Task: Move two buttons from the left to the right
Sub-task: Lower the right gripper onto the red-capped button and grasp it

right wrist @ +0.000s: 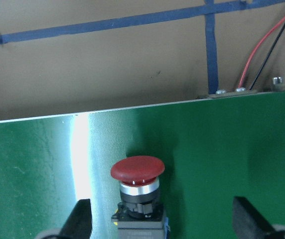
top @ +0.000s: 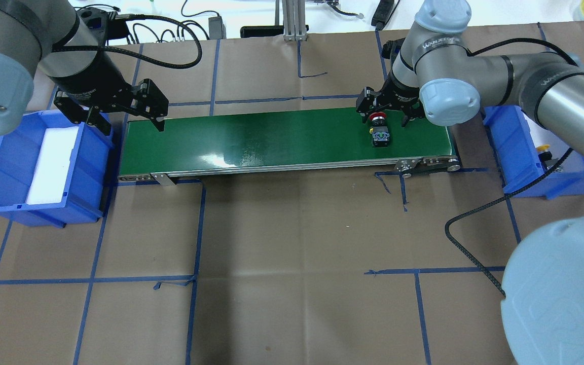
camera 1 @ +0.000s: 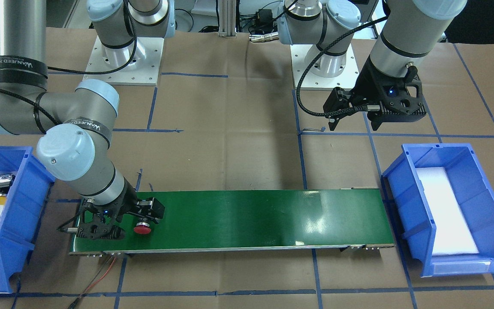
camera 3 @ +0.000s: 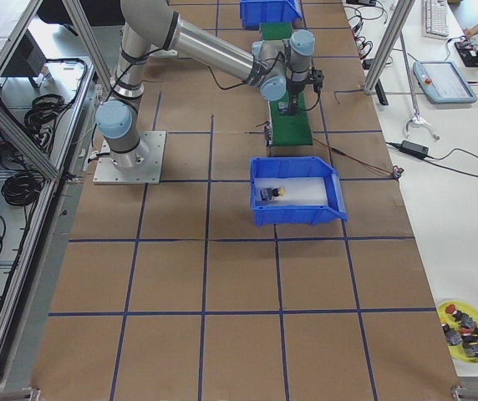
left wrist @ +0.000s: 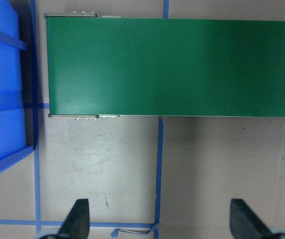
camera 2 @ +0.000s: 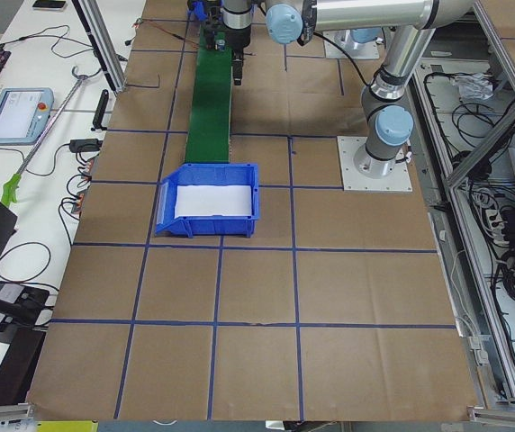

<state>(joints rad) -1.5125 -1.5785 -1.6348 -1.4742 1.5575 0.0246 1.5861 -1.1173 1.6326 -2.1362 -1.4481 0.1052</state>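
Near the belt's right end my right jaws stand wide on either side of the red button on the green belt, ready to close. The yellow button lies in the blue bin; my left jaws hang wide, empty.

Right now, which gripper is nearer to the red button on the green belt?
Right. The right gripper is at the red button, jaws open; the left gripper hangs at the far end of the belt, near a blue bin.

Green conveyor belt, 2 blue bins, taped table
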